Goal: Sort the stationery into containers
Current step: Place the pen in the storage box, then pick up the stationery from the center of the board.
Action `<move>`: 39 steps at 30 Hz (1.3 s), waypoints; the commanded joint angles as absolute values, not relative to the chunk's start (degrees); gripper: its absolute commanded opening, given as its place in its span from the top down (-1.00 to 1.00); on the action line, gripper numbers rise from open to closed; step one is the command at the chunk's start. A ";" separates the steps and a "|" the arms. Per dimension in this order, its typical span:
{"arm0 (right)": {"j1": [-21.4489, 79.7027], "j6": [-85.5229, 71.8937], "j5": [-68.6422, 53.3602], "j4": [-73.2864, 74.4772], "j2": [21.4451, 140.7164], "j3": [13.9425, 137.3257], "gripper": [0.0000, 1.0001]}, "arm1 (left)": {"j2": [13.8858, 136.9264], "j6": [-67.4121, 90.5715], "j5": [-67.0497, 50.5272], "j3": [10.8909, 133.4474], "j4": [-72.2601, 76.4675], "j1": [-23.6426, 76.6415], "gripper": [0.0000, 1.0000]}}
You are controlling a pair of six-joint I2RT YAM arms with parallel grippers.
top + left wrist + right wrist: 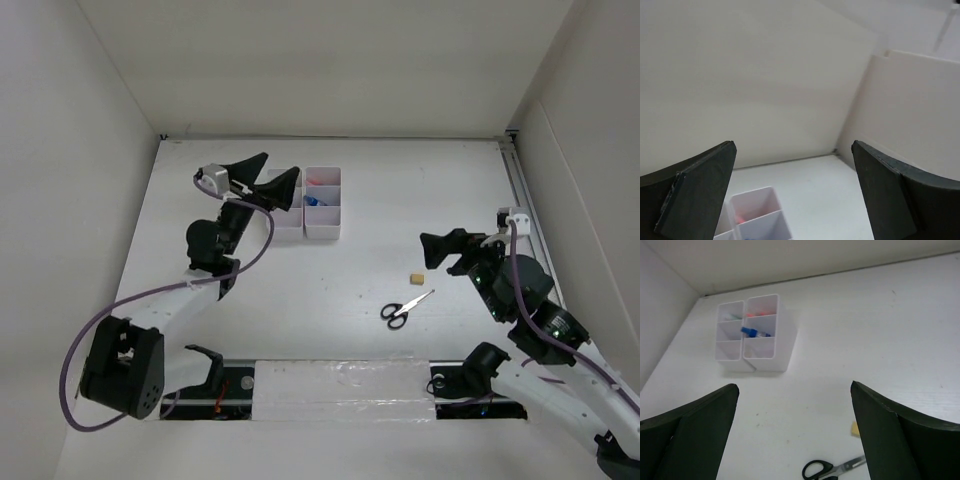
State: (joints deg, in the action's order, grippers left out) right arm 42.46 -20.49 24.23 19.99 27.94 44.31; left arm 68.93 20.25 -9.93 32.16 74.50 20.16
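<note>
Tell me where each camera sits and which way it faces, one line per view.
Top external: above and behind the arms, looking down on the table; left gripper and right gripper show.
Left wrist: above the trays, facing the back wall; own open fingers at both sides.
Right wrist: facing the trays past scissors and eraser; own fingers too.
Shared: trays, in all views.

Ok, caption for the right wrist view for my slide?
Open right gripper frames scissors and tan eraser loose on the table, two partly filled white trays beyond.
</note>
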 commanded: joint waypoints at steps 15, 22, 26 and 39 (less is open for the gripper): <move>42.80 -30.06 41.66 32.52 14.51 53.87 -1.00 | 88.76 -14.23 -24.51 55.98 33.13 49.57 -1.00; 42.80 -25.32 36.83 31.73 15.29 58.35 -1.00 | 98.87 -23.10 -26.55 60.72 32.61 54.13 -1.00; 42.80 -24.79 34.20 32.43 15.91 59.50 -1.00 | 104.93 -26.89 -21.62 66.08 29.54 57.13 -1.00; 42.80 -23.73 23.47 26.81 13.45 55.37 -1.00 | 119.43 -29.71 -22.06 83.47 15.75 57.13 -0.91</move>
